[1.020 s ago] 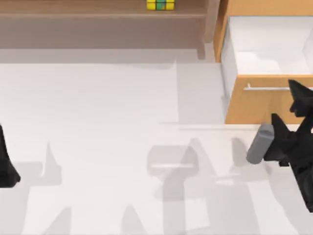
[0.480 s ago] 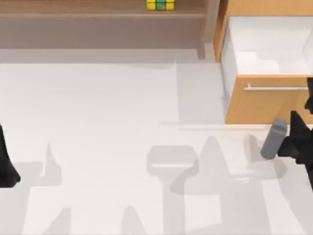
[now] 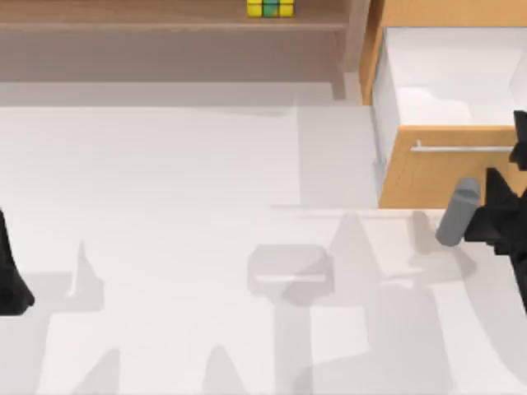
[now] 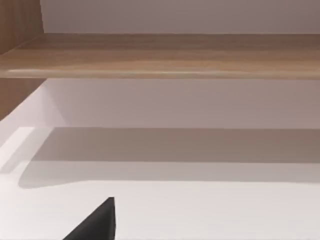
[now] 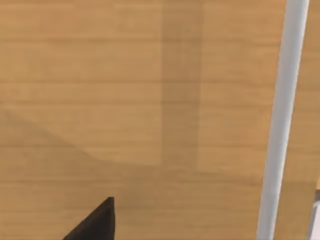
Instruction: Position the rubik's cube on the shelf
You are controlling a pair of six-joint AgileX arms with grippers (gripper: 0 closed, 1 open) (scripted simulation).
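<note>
Yellow, green and a touch of orange are showing on the rubik's cube (image 3: 270,7), which is sitting on the shelf (image 3: 123,18) at the upper middle of the top view, partly cut off by the upper edge of the frame. The shelf is running as a long light-brown board across the upper left, with its upright side panel (image 3: 354,41) standing just left of the orange-tan drawer cabinet (image 3: 428,177) at the upper right. The cabinet's drawer is standing pulled out, its pale inside (image 3: 453,74) showing above the wooden front, and a metal bar handle (image 3: 461,149) is lying across that front.

The right gripper (image 3: 515,164) is hanging at the right edge of the top view, just beside the handle's right end; whether its fingers are apart or together I cannot tell. A grey cylinder on the right arm (image 3: 458,212) is sitting below the drawer front. In the right wrist view the drawer front is close up with the handle (image 5: 280,125) running down the right side, and a dark fingertip (image 5: 95,225) is poking in at the lower left.

The left arm (image 3: 10,267) is resting parked at the left edge of the white table (image 3: 181,206), well apart from the cube; its finger state cannot be told. The left wrist view is facing the shelf board (image 4: 165,55) over the table, with a dark fingertip (image 4: 95,225) at the lower left
</note>
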